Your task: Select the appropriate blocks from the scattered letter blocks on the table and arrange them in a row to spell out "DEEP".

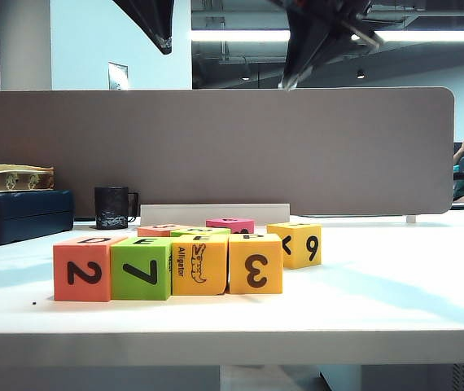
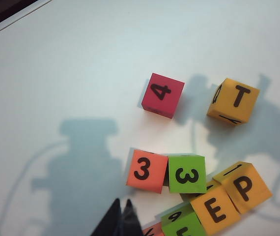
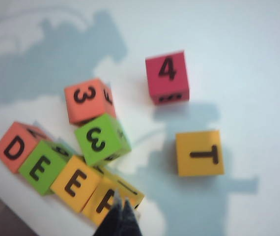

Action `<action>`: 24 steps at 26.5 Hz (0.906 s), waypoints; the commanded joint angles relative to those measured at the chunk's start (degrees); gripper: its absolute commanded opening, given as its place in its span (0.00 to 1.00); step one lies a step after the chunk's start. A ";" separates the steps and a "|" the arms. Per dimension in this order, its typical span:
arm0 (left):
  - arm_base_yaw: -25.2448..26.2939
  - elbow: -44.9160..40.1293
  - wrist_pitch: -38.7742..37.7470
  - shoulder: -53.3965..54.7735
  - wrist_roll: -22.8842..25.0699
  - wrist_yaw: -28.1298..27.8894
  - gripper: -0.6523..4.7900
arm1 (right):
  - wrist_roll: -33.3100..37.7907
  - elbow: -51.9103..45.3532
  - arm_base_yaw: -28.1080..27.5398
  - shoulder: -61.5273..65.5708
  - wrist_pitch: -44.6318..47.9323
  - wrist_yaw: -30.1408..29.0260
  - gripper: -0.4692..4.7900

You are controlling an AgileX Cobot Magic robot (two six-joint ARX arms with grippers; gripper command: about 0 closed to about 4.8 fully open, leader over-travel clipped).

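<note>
Spelling D-E-E-P on their tops, four matte foam cubes sit touching in a row near the table's front edge: red-orange, lime-green, yellow (captioned "Alligator"), amber. Front faces read 2, 7, 3. Behind: pink "4" cube, amber "T" cube. Left gripper and right gripper hang above the table, jaws pressed together, empty.

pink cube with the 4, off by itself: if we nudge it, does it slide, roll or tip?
The pink foam cube marked 4 will probably slide, not roll: its flat faces sit square on the smooth white table. It likely weighs little, and nothing touches it, so a low push should move it alone. A high push could tip it.
</note>
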 commanded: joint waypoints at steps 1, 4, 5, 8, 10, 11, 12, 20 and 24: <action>-0.09 0.15 0.37 -0.31 0.02 0.04 0.11 | -0.17 -2.01 -0.79 -2.91 4.37 2.40 0.08; -0.09 0.15 0.37 -0.31 0.02 0.07 0.11 | -0.17 -3.19 -1.73 -5.33 4.55 4.50 0.08; -0.09 0.15 0.37 -0.31 0.00 0.07 0.11 | -0.17 -3.67 -2.19 -6.34 4.55 4.79 0.08; -0.09 0.15 0.37 -0.31 0.02 0.07 0.11 | -0.13 -5.64 -3.56 -9.20 5.22 5.53 0.08; -0.09 0.15 0.39 -0.31 0.02 0.04 0.11 | -0.04 -8.74 -5.01 -12.09 7.80 5.51 0.08; -0.09 0.15 0.39 -0.31 0.02 0.04 0.11 | 0.04 -9.64 -5.49 -12.81 8.46 5.51 0.08; -0.09 0.15 0.37 -0.31 0.02 0.04 0.11 | 0.02 -10.43 -6.03 -13.44 8.96 5.51 0.08; -0.09 0.15 0.48 -0.31 0.02 0.04 0.11 | 0.02 -17.73 -10.58 -19.12 10.58 5.55 0.08; -0.09 0.15 1.03 -0.31 0.02 0.04 0.11 | 0.00 -23.28 -12.72 -22.60 15.12 5.53 0.08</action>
